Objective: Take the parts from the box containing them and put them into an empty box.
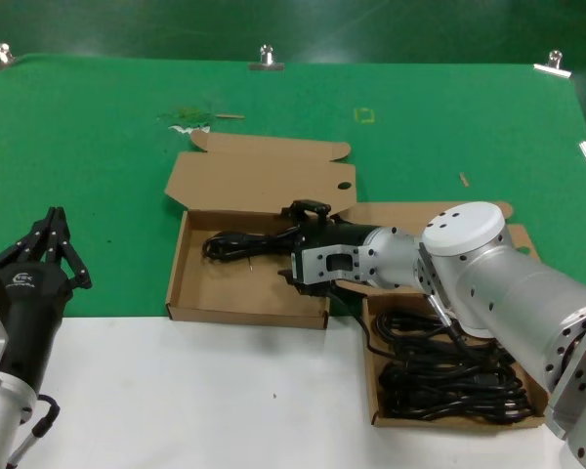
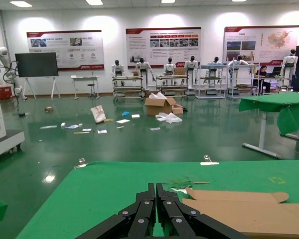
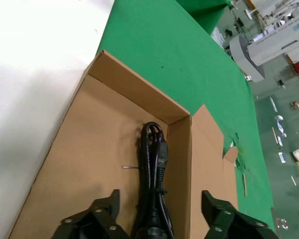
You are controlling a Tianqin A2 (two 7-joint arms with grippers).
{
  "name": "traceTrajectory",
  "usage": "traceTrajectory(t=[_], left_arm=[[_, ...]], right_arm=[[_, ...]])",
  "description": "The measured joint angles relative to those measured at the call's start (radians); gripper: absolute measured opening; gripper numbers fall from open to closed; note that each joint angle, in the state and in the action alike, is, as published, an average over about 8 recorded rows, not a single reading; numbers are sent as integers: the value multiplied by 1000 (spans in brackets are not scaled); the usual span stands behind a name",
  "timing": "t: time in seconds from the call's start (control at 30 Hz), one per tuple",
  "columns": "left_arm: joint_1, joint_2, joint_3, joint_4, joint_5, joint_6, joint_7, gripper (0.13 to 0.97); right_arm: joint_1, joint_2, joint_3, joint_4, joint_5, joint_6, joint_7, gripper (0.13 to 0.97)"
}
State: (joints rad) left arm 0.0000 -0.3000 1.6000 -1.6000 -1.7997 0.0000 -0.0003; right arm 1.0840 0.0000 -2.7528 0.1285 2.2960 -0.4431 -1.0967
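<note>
Over wide box point(image 1: 190, 293), right claw point(image 3: 159, 219) hangs released, fingers spread astride black cable bundle point(image 3: 153, 164) lying along rear wall, near hinged flap. More bundles point(image 1: 449, 376) wait in squarer box point(image 1: 375, 415) on counter point(image 1: 176, 391). Left claw point(image 2: 156, 209) parked clenched at counter's left edge. Judgement: bundle looks placed; lift straight up, fingers kept wide, avoid snagging loops or nudging wall.
</note>
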Motion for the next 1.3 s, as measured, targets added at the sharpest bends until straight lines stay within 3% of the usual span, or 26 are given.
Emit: traceTrajectory(t=[0.3, 0.43, 0.7, 0.83, 1.13, 1.3], left_arm=[[0, 0, 0, 0, 0, 0, 0, 157], [0, 0, 0, 0, 0, 0, 0, 169], [0, 0, 0, 0, 0, 0, 0, 232], [0, 0, 0, 0, 0, 0, 0, 265], [0, 0, 0, 0, 0, 0, 0, 422], [0, 0, 0, 0, 0, 0, 0, 556]], right_arm=[[-1, 0, 0, -1, 11, 0, -3, 702], [-1, 0, 0, -1, 11, 0, -3, 702], [-8, 2, 8, 9, 7, 3, 4, 855], [-36, 10, 38, 47, -6, 14, 32, 888], [-150, 41, 159, 201, -59, 61, 148, 952], [-221, 61, 235, 298, -92, 90, 220, 966]])
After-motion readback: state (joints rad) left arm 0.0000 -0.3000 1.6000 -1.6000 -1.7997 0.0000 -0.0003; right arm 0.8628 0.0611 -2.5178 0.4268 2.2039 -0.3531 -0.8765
